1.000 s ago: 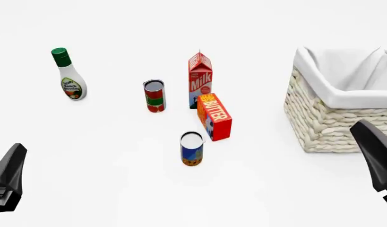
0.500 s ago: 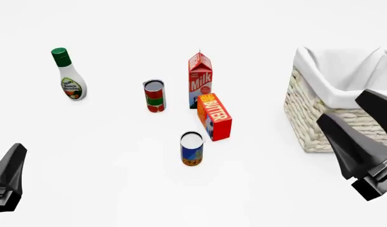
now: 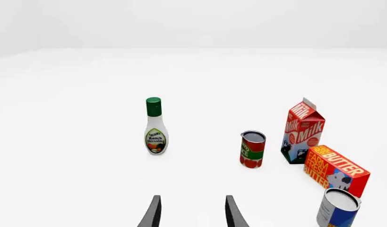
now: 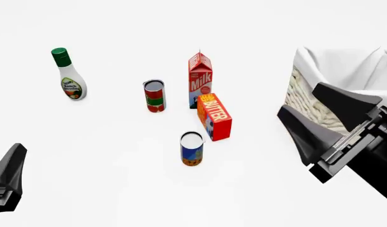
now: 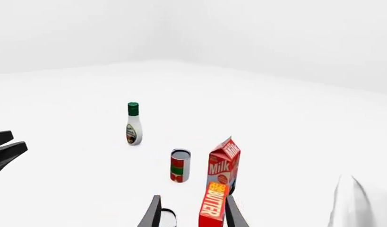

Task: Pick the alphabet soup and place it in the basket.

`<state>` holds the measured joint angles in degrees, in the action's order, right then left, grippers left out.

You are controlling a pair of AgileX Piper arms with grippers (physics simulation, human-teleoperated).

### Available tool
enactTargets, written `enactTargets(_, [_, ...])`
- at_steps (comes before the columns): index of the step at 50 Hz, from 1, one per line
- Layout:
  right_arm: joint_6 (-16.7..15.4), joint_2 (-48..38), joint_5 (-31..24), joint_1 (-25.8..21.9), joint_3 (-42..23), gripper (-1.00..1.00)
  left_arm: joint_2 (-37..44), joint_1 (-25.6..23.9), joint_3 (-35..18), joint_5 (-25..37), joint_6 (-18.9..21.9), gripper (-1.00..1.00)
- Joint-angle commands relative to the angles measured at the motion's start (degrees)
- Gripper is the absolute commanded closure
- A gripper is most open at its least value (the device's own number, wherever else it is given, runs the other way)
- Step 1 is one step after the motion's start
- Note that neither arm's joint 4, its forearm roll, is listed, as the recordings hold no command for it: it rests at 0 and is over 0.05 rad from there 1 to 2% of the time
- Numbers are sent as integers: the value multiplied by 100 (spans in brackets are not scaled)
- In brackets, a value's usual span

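Two grippers show: the left gripper (image 4: 7, 182), jaws apart, sits cut off at the bench's near left corner. The alphabet soup (image 4: 191, 149) stands upright mid-bench, just beside the butter box (image 4: 215, 116). The right gripper (image 4: 322, 118), jaws apart and empty, hides much of the basket (image 4: 335, 64) at the right edge; its inside shows only white lining.

Alphabet soup (image 4: 192, 149): small can, silver-white top, blue label with orange-brown lower band, seen upright at lower centre. Basket (image 4: 310, 92): large off-white wicker, white cloth-lined, seen at right edge.
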<state>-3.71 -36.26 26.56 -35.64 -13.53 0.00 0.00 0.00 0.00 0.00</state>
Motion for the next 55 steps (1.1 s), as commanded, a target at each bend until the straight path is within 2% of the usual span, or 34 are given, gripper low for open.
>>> enactTargets(1, [10, -735, 565, -218, -113, -100, 0, 0, 0, 0, 0, -100])
enactTargets(38, [145, -2134, 1526, -708, -390, -100, 0, 0, 0, 0, 0, -100])
enactTargets(55, [350, -3261, 2292, -732, -471, -100, 0, 0, 0, 0, 0, -100])
